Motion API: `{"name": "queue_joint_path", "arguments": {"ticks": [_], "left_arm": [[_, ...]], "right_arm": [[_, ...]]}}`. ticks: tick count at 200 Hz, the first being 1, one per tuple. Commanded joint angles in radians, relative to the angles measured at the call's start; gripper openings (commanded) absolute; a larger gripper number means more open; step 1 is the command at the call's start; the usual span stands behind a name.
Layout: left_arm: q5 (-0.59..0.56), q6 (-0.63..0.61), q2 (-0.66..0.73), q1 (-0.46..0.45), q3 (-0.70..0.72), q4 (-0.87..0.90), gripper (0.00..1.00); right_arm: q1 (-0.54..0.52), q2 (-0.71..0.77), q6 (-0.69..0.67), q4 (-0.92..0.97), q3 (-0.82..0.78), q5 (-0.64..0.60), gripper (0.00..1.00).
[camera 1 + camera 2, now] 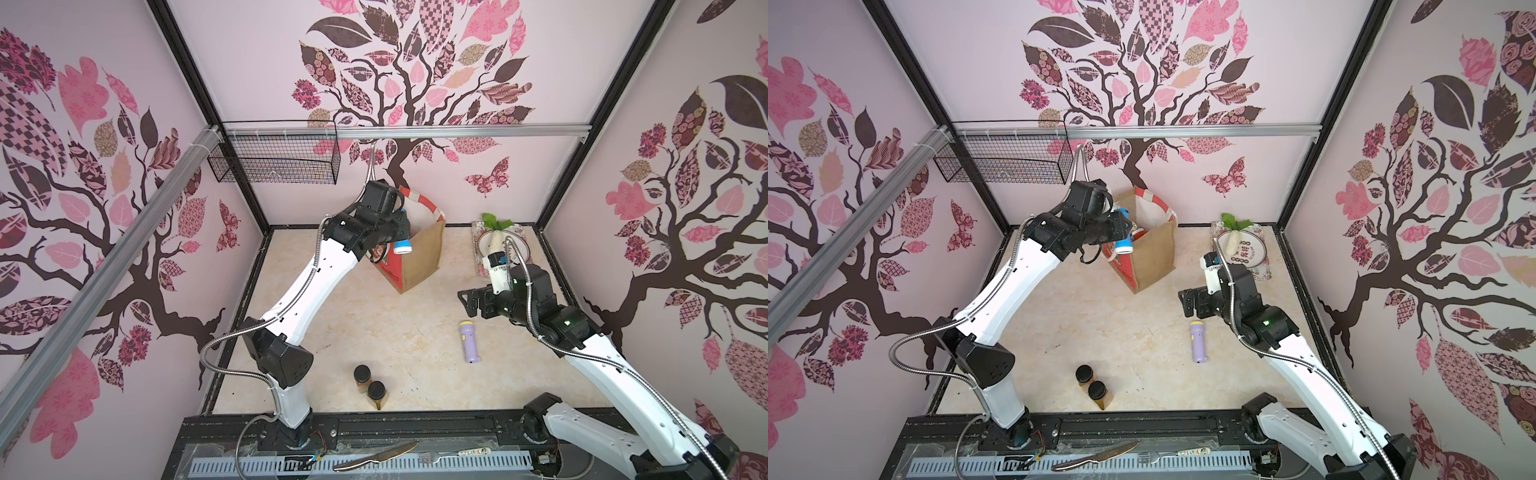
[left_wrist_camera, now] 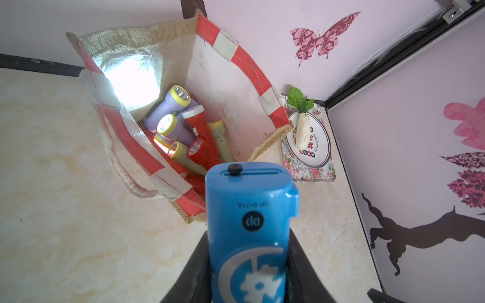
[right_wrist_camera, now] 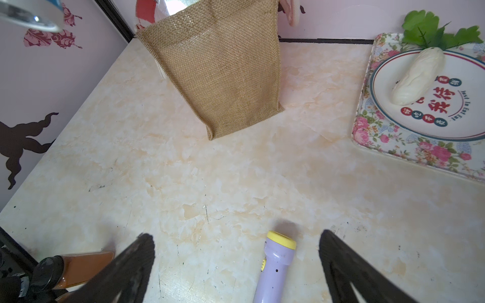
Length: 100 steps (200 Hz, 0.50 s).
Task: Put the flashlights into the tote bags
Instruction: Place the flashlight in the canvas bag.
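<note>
**Operator:** What's hidden?

**Spotter:** From above, your left arm (image 1: 316, 282) covers part of the boxy tan jute tote bag (image 1: 419, 262). Only the left wrist view shows the red, lilac and pale green plastic flashlights (image 2: 183, 126) piled inside. Your left gripper (image 2: 248, 262) is clamped on the blue plastic flashlight with the white emblem (image 2: 249, 210), raised at the bag's rim.

**Operator:** And the right?

**Spotter:** Your right gripper (image 3: 236, 236), jaws wide apart, hovers over the lilac yellow-ringed flashlight (image 3: 275, 262) lying on the bench (image 3: 183, 183). The wrist view cuts off its tail.
</note>
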<state>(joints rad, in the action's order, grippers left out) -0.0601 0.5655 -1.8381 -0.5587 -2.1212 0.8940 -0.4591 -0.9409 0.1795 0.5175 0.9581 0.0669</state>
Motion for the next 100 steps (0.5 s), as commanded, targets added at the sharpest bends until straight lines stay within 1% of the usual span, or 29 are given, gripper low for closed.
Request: {"name": "queue_joint_path", "arguments": {"ticks": [1, 34, 55, 77, 100], "left_arm": [[0.026, -0.006, -0.055, 0.034, -0.077, -0.089, 0.09], [0.038, -0.008, -0.134, 0.062, -0.122, -0.169, 0.09], [0.036, -0.015, -0.203, 0.081, -0.189, -0.173, 0.09], [0.065, -0.009, -0.275, 0.103, -0.258, -0.184, 0.09], [0.068, -0.009, -0.349, 0.121, -0.352, -0.160, 0.09]], "right_arm": [[-0.009, 0.019, -0.003, 0.024, 0.015, 0.015, 1.00], [-0.008, 0.013, 0.001, 0.021, 0.013, 0.025, 1.00], [-0.010, 0.011, 0.001, 0.020, 0.013, 0.025, 1.00], [-0.010, 0.013, 0.000, 0.018, 0.010, 0.022, 1.00], [-0.010, 0.014, 0.000, 0.013, -0.009, 0.022, 1.00]]}}
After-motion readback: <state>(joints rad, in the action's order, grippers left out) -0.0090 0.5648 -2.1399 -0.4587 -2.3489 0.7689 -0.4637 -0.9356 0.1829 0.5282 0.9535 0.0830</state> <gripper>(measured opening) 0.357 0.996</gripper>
